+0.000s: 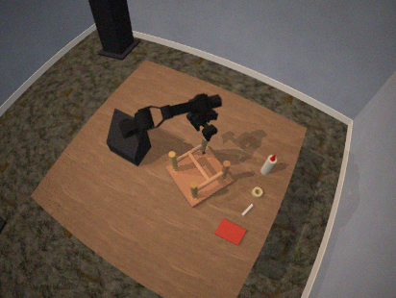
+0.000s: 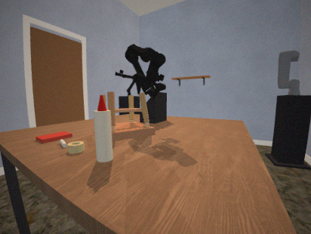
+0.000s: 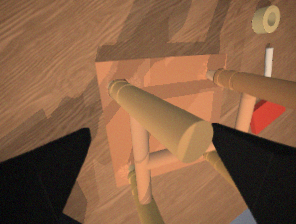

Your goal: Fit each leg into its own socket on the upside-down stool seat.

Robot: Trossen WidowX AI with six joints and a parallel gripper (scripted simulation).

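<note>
The stool seat (image 1: 180, 185) (image 2: 130, 127) (image 3: 119, 146) lies flat with its underside up. The near leg (image 1: 205, 144) (image 2: 144, 107) (image 3: 160, 117) stands at the seat's corner below my hand and leans in the exterior view. Its shoulder fit is unclear. Other legs (image 1: 173, 161) (image 1: 193, 190) (image 1: 226, 169) stand at the other corners. Pale wood shows at the foot of the right leg (image 3: 250, 82) in the wrist view. Stretchers (image 1: 211, 181) (image 3: 141, 167) and a crossbar (image 1: 199, 166) join them. My gripper (image 1: 210, 133) (image 3: 150, 131) is open, its fingers either side of the near leg's upper end, gripping nothing.
A white glue bottle (image 1: 267, 165) (image 2: 103, 136) with a red tip stands beyond the stool. A tape roll (image 1: 259, 192) (image 2: 75, 147) (image 3: 266, 20), a white stick (image 1: 247, 210) (image 2: 63, 143) (image 3: 269, 62) and a red block (image 1: 231, 232) (image 2: 53, 137) (image 3: 267, 115) lie along that side.
</note>
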